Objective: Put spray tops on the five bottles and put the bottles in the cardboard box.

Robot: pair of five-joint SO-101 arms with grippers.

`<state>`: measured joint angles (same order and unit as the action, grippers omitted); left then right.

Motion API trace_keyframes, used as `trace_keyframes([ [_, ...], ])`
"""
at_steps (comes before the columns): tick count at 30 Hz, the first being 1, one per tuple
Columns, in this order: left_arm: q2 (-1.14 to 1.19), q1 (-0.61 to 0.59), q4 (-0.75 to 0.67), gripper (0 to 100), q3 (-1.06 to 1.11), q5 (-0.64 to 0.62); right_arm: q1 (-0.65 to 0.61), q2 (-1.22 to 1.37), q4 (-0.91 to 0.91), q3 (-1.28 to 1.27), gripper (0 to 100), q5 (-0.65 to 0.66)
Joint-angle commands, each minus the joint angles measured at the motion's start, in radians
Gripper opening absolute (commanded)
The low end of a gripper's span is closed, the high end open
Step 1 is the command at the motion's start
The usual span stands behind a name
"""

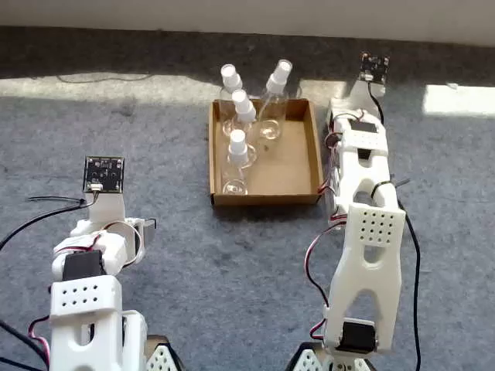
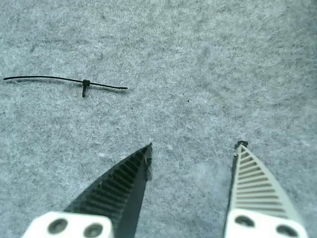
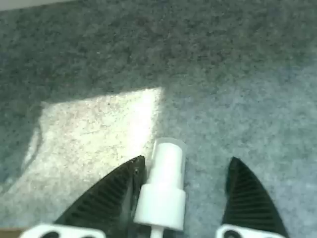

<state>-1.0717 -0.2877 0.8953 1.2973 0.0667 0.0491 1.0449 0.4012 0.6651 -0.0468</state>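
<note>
Logged spray top (image 3: 161, 193) betw. R jaws, set apart: upright, tight beside one jaw, gap to other. Logged L jaws apart, over grey surface (image 2: 208, 59).

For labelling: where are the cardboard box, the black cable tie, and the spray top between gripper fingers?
cardboard box (image 1: 290, 166), high view, its bare floor.
cable tie (image 2: 85, 84), left wrist view, its head.
spray top (image 3: 162, 191), right wrist view, white collar.

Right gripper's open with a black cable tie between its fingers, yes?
No. The right gripper is open, but a white spray top sits between its fingers, per the right wrist view. The cable tie lies on the carpet near the left gripper.
</note>
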Motion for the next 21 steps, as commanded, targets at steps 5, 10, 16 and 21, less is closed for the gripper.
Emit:
trace_keyframes([
  [5, -0.013, 0.022, -0.018, 25, -0.005, -0.003, 0.048, -0.025, 0.275, 0.133, 0.9, -0.003],
  [10, -0.013, 0.022, -0.018, 25, -0.005, -0.003, 0.071, -0.084, 0.483, 0.314, 0.5, -0.009],
  [16, -0.013, 0.022, -0.018, 25, -0.005, -0.003, 0.065, -0.173, 0.786, 0.711, 0.5, -0.009],
  [21, -0.013, 0.022, -0.017, 25, -0.005, -0.003, 0.022, -0.214, 0.932, 1.115, 0.5, -0.003],
])
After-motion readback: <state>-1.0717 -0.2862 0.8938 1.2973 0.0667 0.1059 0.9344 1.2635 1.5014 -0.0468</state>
